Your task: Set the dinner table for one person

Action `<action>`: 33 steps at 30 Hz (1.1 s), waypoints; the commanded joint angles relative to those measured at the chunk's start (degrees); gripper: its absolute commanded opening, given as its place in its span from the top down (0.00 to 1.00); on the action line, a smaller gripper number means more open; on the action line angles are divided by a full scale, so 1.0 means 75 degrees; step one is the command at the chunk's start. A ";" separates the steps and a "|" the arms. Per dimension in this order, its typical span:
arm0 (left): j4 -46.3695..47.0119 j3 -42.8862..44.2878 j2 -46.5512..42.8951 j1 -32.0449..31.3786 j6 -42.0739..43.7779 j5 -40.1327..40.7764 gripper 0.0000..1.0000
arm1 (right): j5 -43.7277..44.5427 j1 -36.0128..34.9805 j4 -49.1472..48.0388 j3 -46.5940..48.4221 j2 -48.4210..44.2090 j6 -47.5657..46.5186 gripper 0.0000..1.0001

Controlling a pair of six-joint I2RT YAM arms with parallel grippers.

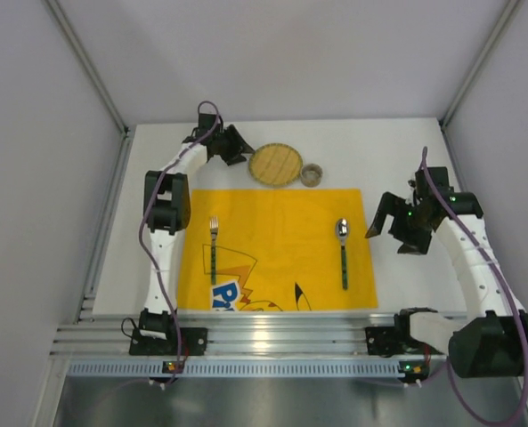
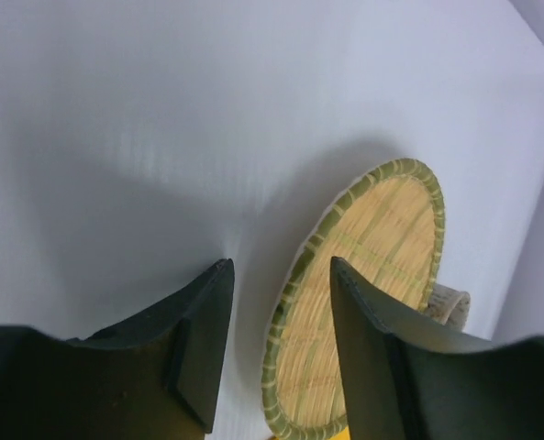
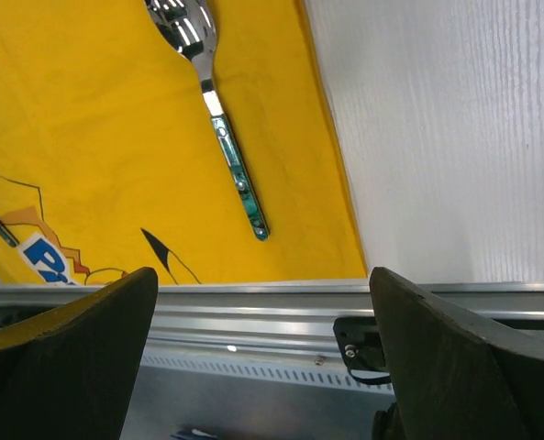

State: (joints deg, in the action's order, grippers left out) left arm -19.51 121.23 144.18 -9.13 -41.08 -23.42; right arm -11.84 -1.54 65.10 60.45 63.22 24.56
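Bench [image 1: 397, 151]: yellow mat [image 1: 277, 245] laid at near-centre, fork [image 1: 214, 249] on its left side, spoon [image 1: 343, 252] on right. Woven plate [image 1: 276, 165] and small cup [image 1: 312, 174] off mat, just past far edge; judged left to place. Left fingers [image 2: 198, 321] part-open, empty, at plate rim. Right fingers [image 3: 79, 339] wide, empty, beside mat

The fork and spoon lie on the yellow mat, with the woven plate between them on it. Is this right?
The woven plate lies on the white table beyond the yellow mat, as the top external view shows; fork and spoon are on the mat.
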 commanded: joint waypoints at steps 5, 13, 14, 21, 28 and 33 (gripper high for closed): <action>0.0832 0.0090 0.0792 0.0010 -0.0313 -0.1400 0.55 | -0.0050 0.0123 -0.0992 0.0728 0.1703 -0.0075 0.00; 0.0621 -0.0308 0.0803 0.0021 0.0368 -0.2080 0.79 | -0.1514 -0.0110 -0.2561 0.3422 0.4411 0.0077 0.00; 0.0632 -0.0320 0.0769 0.0021 0.0345 -0.2104 0.91 | -0.1933 -0.0169 -0.2795 0.4028 0.5041 0.0147 0.00; 0.1370 -0.0590 -0.0261 0.0045 -0.0346 -0.2338 1.00 | -0.2454 -0.0871 -0.3383 0.7394 0.8138 0.0897 0.00; 0.1676 -0.0718 -0.1691 0.0057 -0.0769 -0.2221 1.00 | -0.1540 -0.1341 -0.3114 0.8079 0.9535 0.1027 0.06; 0.1511 -0.1817 -0.3223 0.0045 -0.0523 -0.2233 1.00 | -0.0814 -0.1388 -0.3125 0.7316 0.9360 0.0804 0.15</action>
State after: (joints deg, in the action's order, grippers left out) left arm -10.96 110.39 132.38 -8.71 -44.73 -37.91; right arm -22.35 -12.03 41.71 116.11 135.52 31.44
